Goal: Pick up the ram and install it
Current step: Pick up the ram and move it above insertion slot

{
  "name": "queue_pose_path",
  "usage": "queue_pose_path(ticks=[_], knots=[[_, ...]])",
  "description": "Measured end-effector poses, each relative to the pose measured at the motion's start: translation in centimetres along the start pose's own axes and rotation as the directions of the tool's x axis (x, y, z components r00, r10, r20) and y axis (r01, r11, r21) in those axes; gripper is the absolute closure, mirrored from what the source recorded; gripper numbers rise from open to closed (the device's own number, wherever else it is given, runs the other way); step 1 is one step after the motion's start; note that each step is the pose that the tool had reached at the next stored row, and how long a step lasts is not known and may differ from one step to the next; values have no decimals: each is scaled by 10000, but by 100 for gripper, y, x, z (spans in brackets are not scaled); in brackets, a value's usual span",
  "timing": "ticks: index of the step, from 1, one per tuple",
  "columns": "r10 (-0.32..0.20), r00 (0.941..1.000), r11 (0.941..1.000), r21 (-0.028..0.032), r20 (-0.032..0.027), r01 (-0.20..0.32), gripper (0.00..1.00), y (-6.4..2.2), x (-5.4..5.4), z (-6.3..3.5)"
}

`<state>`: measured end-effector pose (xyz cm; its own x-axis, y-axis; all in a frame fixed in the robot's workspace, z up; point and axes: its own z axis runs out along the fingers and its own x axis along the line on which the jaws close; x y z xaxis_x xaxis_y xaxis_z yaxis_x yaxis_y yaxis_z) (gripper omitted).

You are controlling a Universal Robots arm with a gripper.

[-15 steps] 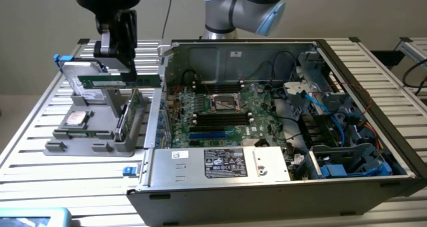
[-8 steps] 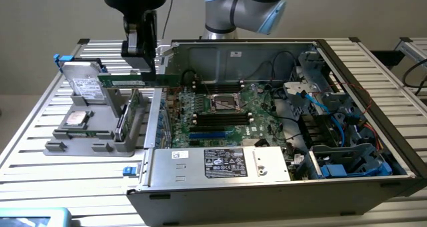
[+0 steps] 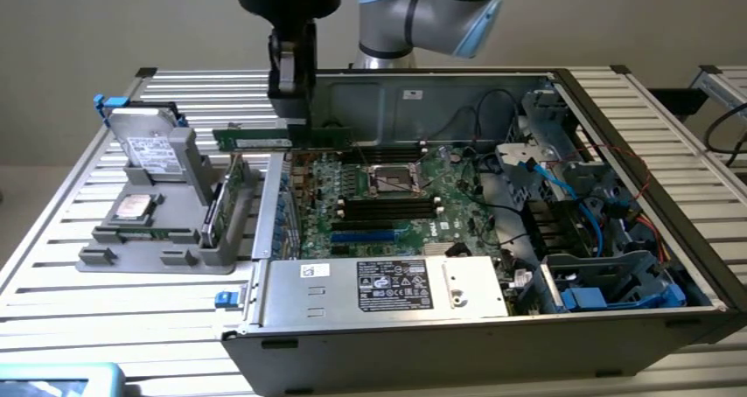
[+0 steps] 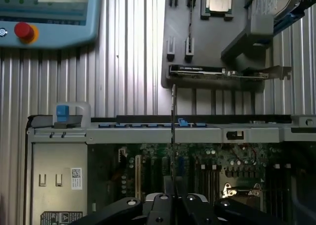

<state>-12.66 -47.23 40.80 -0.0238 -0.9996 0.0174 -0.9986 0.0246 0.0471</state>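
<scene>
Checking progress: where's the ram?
The thin green ram stick sits in the black pincer, over a side wall of the grey computer case, at the exterior view's left.

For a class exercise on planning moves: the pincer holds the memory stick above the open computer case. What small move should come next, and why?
Probably shift the memory stick toward the exterior view's right, over the black slots on the board. The pincer is shut on it, and it hangs level across the case's side wall, not yet above those slots.
</scene>
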Motion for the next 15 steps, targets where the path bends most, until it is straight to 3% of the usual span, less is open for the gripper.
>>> queue_pose_path(ticks=[10, 15], knots=[[0, 10000, 10000, 0, 0, 0, 87, -447, -176, 28], [0, 10000, 10000, 0, -6, 0, 87, -624, -308, 42]])
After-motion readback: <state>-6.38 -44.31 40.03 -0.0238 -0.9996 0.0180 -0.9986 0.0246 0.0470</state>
